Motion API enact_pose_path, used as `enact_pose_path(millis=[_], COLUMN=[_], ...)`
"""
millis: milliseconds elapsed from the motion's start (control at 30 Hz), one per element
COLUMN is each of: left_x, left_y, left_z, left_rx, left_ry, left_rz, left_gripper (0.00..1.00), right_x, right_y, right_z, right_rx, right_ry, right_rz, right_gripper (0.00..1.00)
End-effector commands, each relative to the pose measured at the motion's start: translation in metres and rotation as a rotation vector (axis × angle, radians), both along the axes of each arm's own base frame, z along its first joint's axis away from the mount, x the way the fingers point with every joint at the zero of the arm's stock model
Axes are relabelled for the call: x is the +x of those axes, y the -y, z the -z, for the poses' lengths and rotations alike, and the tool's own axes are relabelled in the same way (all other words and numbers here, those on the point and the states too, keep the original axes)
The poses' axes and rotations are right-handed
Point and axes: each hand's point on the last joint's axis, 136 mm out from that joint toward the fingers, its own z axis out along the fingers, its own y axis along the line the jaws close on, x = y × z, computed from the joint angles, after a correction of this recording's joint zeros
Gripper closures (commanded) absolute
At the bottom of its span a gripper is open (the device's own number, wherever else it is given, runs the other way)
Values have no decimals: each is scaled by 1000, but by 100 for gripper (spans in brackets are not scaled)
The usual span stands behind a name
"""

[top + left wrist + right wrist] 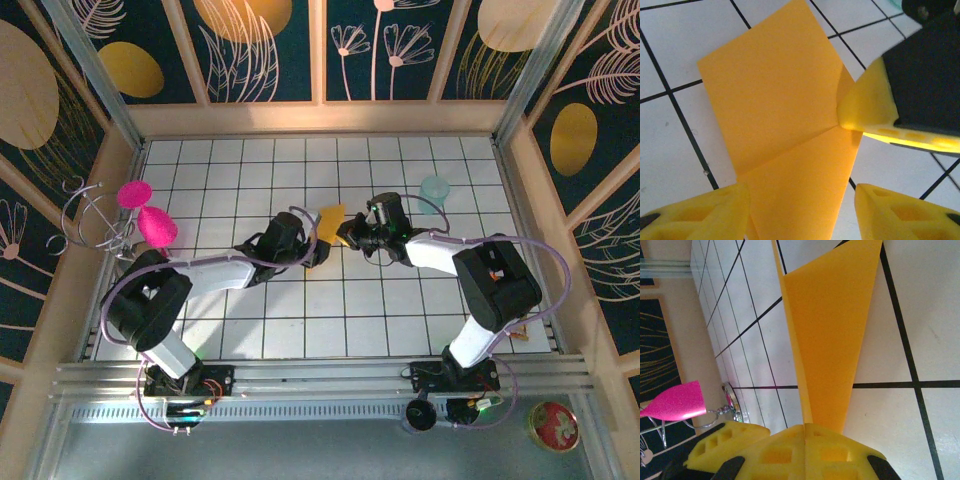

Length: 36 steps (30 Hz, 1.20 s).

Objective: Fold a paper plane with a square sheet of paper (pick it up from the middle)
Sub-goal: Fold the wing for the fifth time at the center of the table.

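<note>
White tiled table [400,320]: right gripper [805,427] clamped on paper sheet [830,330], top cut off; left gripper [800,194] apart.

One orange sheet of paper [330,216], two robot arms [215,270] [440,250], one pink goblet [133,193] [158,228], one teal cup [435,187], one round tin [553,425]

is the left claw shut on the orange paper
No, the yellow fingers of the left claw stand wide apart, with the orange paper lying between them.

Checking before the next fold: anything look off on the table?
Nothing damaged or spilled. The paper is mid-fold: one flap stands off the table, pinched in the shut right hand; the open left hand hovers above it.
</note>
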Motion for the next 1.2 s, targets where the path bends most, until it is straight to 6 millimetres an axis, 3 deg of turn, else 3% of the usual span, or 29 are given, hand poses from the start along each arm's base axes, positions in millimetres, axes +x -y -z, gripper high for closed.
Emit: enact_pose_path(millis=[0, 233, 267, 367, 800, 933, 1167], left_x=[8, 3, 3, 2, 7, 5, -2], left_y=[6, 19, 19, 23, 24, 22, 24], left_z=[-2, 4, 16, 20, 24, 25, 27], left_rx=[86, 151, 181, 202, 200, 200, 162], left_ry=[97, 169, 162, 179, 204, 204, 187], left_rz=[39, 111, 122, 148, 127, 130, 150], left_gripper=[44, 47, 48, 50, 71, 80, 92], right_x=[5, 3, 2, 1, -3, -2, 10], right_y=[-2, -1, -1, -1, 0, 6, 36], right_z=[-5, -2, -1, 2, 8, 7, -1], right_rx=[42, 63, 65, 70, 67, 44, -48], right_ry=[-11, -32, -36, -47, -77, -67, -1], right_rz=[4, 5, 5, 6, -4, 9, 68], right_gripper=[100, 100, 100, 100, 100, 86, 49])
